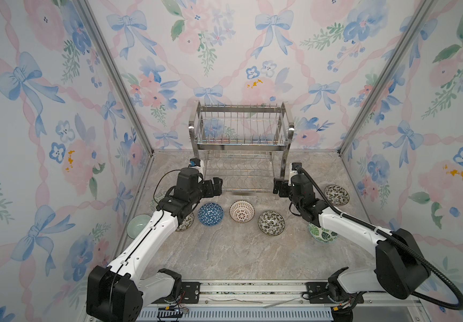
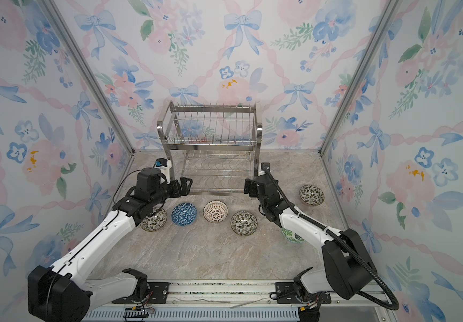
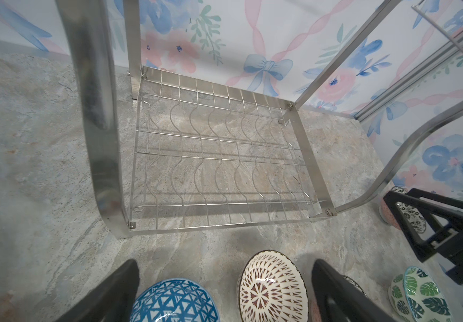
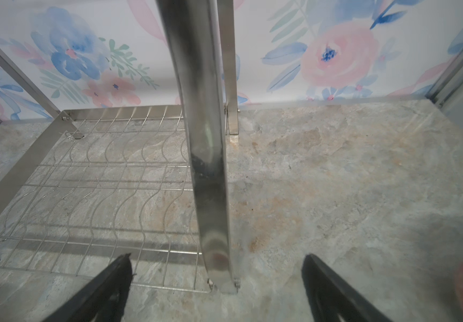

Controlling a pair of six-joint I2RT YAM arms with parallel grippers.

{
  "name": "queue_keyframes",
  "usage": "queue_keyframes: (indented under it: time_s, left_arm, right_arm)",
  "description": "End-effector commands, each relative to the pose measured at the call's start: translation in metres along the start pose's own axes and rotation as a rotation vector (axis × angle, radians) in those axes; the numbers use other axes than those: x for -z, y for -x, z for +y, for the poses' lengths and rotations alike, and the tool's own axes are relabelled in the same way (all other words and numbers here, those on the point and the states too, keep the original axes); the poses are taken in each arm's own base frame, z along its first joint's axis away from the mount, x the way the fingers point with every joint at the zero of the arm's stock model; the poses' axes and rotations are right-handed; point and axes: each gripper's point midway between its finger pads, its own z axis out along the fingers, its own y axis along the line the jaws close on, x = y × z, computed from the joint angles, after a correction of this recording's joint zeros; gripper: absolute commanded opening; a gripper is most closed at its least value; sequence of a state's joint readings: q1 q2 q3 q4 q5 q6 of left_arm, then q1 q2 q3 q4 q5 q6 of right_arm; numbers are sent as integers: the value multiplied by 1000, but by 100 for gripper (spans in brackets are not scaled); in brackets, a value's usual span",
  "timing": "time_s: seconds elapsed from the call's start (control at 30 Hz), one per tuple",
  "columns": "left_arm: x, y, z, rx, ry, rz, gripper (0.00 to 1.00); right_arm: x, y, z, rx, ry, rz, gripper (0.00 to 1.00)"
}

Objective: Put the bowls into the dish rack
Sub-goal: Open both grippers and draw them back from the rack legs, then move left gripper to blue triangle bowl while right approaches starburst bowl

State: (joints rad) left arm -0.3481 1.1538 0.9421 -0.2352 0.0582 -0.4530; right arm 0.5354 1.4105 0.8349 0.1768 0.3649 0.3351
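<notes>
**Both grippers spread at the rack's near legs; bowls on the table**

The rack (image 1: 240,144) stands at the far middle of the table (image 1: 224,256), close to the back wall, and shows in both top views (image 2: 210,143). Every bowl in view sits on the table, nearer than the rack.

From left to right, a row runs across the middle. It starts with a leafy bowl (image 2: 153,220) half under the left arm. Next come the blue bowl (image 1: 210,213), the cream bowl (image 1: 242,212) and a second leafy bowl (image 1: 271,223). A green-leaf bowl (image 1: 321,236) lies partly under the right arm. A third leafy bowl (image 1: 336,194) sits at the far right, near the right wall. A pale green bowl (image 1: 135,227) sits at the left edge, partly behind the left arm.

The left gripper (image 1: 217,187) hangs just beside the rack's near-left leg, farther than the blue bowl. Its jaws are spread and hold nothing. In the left wrist view its fingers (image 3: 124,287) stand wide apart, and the blue and cream bowls show between them, with the rack's lower shelf beyond.

The right gripper (image 1: 278,191) hangs at the near-right leg, also spread and empty. In the right wrist view that leg rises between its two fingers (image 4: 113,281), and neither finger touches it.
</notes>
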Motion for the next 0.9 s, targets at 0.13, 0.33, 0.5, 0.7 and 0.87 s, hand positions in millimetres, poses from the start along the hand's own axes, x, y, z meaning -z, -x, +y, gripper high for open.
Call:
queue_keyframes:
  time_s: [0.13,0.33,0.5,0.7,0.87]
  left_arm:
    - [2,-39,-37,-38,-116,97,98]
    - [-1,-53,-50,-118,-126,116,98]
    - [-4,-55,-58,-140,-142,122,98]
    - [-8,-56,-68,-194,-135,114,98]
    - [-14,-57,-82,-261,-133,114,98]
  right_arm:
    - [-8,-35,-20,-33,-124,78,97]
    - [-31,-38,-26,-23,-169,112,97]
    - [-41,-24,-45,-38,-212,99,96]
    - [-43,-5,-62,18,-245,87,97]
    - [-38,1,-63,71,-273,104,96]
